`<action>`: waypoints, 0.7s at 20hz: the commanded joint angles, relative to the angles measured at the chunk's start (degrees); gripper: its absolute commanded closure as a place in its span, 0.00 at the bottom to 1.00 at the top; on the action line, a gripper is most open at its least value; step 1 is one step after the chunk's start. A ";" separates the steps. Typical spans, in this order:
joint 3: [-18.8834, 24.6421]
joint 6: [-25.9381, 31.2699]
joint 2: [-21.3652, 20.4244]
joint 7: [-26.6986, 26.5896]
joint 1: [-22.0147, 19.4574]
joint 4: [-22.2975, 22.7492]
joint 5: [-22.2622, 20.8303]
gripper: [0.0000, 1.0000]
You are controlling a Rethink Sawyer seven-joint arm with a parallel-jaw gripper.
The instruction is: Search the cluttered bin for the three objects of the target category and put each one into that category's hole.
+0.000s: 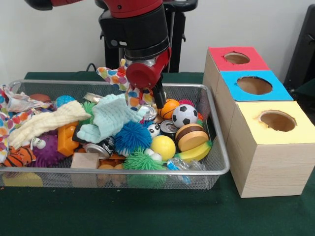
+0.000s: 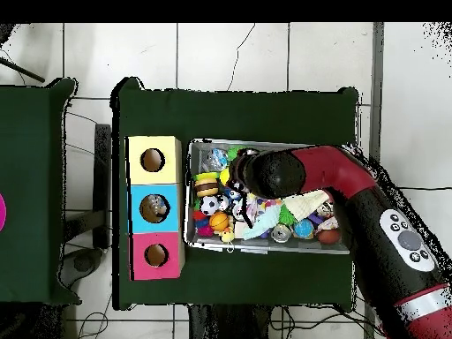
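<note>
My gripper hangs over the back middle of the wire bin, with one black finger showing. It appears shut on a spotted multicoloured cloth that rises above the bin's far rim. In the overhead view the arm covers the bin's middle and the cloth trails under it. Three boxes stand beside the bin, with a red-topped hole, a blue-topped hole and a yellow-topped hole. Something lies inside the blue box's hole.
The bin holds a soccer ball, an orange ball, a yellow ball, a blue spiky ball, a toy burger, a mint cloth, a cream cloth, cans and blocks. Another spotted cloth drapes over its left end.
</note>
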 commanded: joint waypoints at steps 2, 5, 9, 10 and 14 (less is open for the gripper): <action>1.07 5.85 2.81 -14.47 -0.72 -2.86 -3.03 1.00; 1.09 6.06 2.67 -14.25 -0.52 -2.88 -3.11 1.00; 0.75 7.14 2.23 -14.18 0.39 -3.43 -3.49 1.00; 0.76 7.21 2.30 -14.07 0.48 -3.62 -3.40 1.00; 1.45 8.43 3.17 -15.90 0.06 -4.22 -3.01 1.00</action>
